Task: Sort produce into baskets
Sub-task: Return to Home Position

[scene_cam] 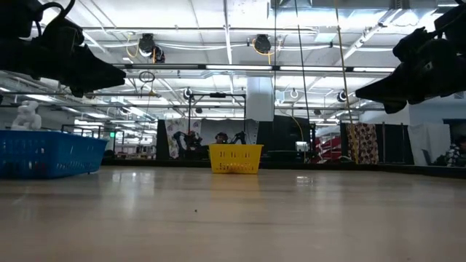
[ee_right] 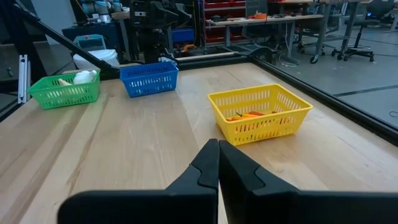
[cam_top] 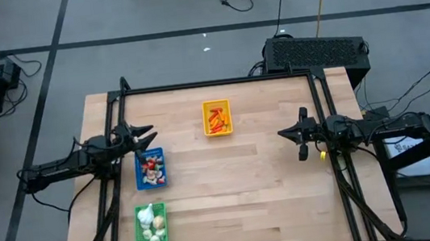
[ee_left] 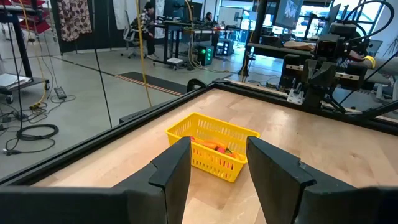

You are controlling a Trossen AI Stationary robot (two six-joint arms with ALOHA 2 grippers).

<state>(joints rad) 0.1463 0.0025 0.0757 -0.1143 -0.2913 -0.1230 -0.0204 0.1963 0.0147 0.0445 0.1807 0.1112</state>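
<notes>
Three baskets stand on the wooden table. The yellow basket [cam_top: 216, 118] at the far middle holds small red and orange peppers. The blue basket [cam_top: 150, 167] at the left holds small red-and-white pieces. The green basket [cam_top: 151, 226] at the near left holds whitish garlic bulbs. My left gripper [cam_top: 150, 133] hovers open and empty above the table just beyond the blue basket; it shows in its wrist view [ee_left: 217, 174]. My right gripper [cam_top: 301, 135] hovers shut and empty at the table's right; it shows in its wrist view [ee_right: 217, 168].
A dark metal frame [cam_top: 219, 82] runs along the table's far edge and sides. Bare wood [cam_top: 247, 190] lies between the two arms and toward the near edge. A black keyboard-like box [cam_top: 316, 48] sits beyond the far right corner. A seated person [ee_left: 148, 18] shows far off in the room.
</notes>
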